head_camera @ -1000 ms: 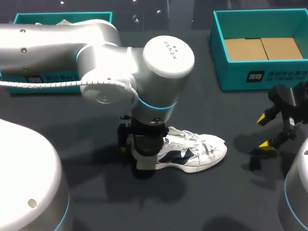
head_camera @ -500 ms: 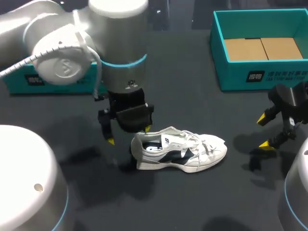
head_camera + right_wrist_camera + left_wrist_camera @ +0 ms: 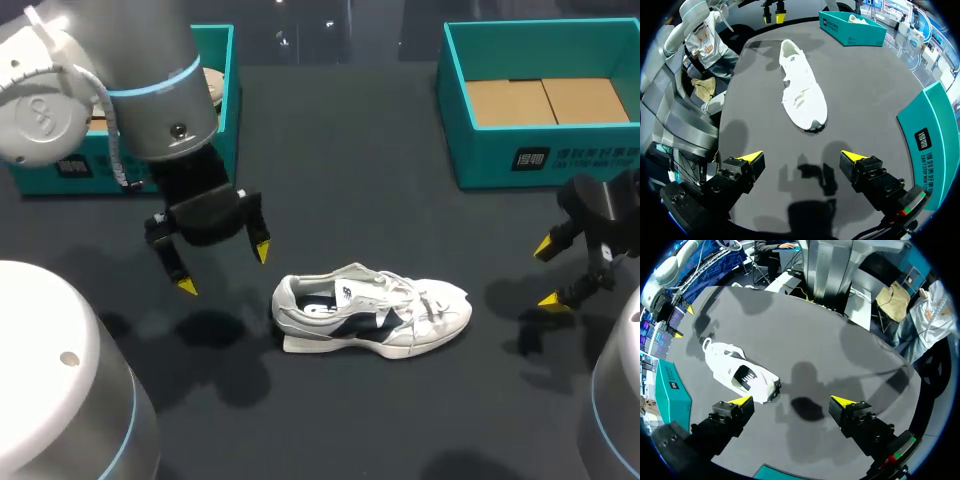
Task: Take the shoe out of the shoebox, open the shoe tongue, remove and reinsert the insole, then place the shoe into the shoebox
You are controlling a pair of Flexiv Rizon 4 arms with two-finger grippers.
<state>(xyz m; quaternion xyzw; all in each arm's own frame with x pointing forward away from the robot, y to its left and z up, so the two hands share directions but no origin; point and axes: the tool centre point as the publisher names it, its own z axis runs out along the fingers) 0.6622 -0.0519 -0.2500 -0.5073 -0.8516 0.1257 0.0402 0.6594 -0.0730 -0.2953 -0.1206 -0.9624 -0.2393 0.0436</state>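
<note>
A white sneaker with dark side markings (image 3: 372, 312) lies on its sole in the middle of the dark table, toe to the right. Nothing touches it. My left gripper (image 3: 224, 269) hangs open to the left of its heel, above the table. In the left wrist view the sneaker (image 3: 740, 375) lies ahead of the open left gripper (image 3: 792, 401), beside one finger. My right gripper (image 3: 549, 273) stands open at the right edge, well off the toe. The right wrist view has the sneaker (image 3: 800, 90) ahead of the open right gripper (image 3: 802, 157), toe nearest.
A teal shoebox (image 3: 550, 160) with a brown cardboard floor stands at the back right, close behind my right gripper. A second teal box (image 3: 222, 95) stands at the back left, partly hidden by my left arm, with something white in it (image 3: 852, 20).
My left gripper has left the sneaker's heel and moved up and to the left, clear of it. The sneaker stays where it lay. The right arm has not moved.
</note>
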